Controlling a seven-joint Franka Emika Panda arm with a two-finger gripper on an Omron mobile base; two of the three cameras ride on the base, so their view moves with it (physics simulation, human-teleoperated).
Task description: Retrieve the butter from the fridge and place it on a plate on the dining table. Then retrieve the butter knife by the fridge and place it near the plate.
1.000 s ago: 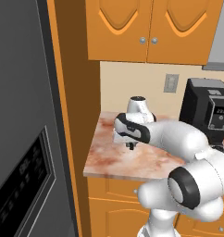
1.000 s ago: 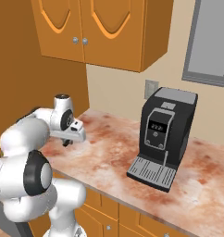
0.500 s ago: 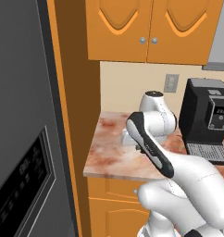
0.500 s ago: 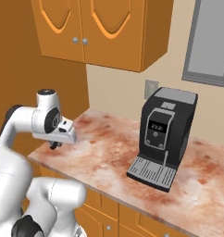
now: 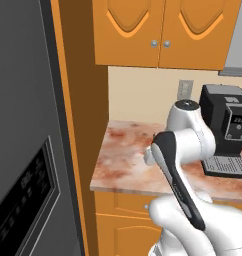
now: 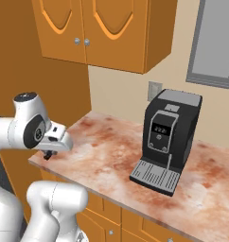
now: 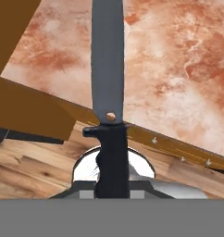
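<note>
Butter knife (image 7: 108, 92) sits in the claw (image 7: 112, 178), dark handle pinched between the fingers at the bottom of the hand view, claw closed tight on it; grey blade runs straight away from the hand, one rivet where blade meets guard. Blade tip lies over the marbled reddish table (image 7: 178, 60), handle end over the table's orange front edge and the wooden floor (image 7: 26, 166) below, so the knife is lifted clear of the surface, not resting on it. In the right base view the claw (image 6: 49, 153) hangs at the near left corner of the table (image 6: 111, 156), just off its edge, hand pointing down; knife itself too small to make out there. Arm is folded back: in the left base view the white forearm with its dark strip (image 5: 178, 185) rises from lower right, the wrist joint (image 5: 188, 120) tops out above the table (image 5: 128, 160), and the hand drops behind the forearm, mostly hidden. Grey fridge (image 5: 28, 150) fills the left of that view, door shut, black dispenser panel low on it, an orange side panel between it and the table. Further back a black coffee machine (image 6: 171, 137) stands on the table against the wall, well apart from the claw, with orange cabinets (image 6: 102, 28) above.
</note>
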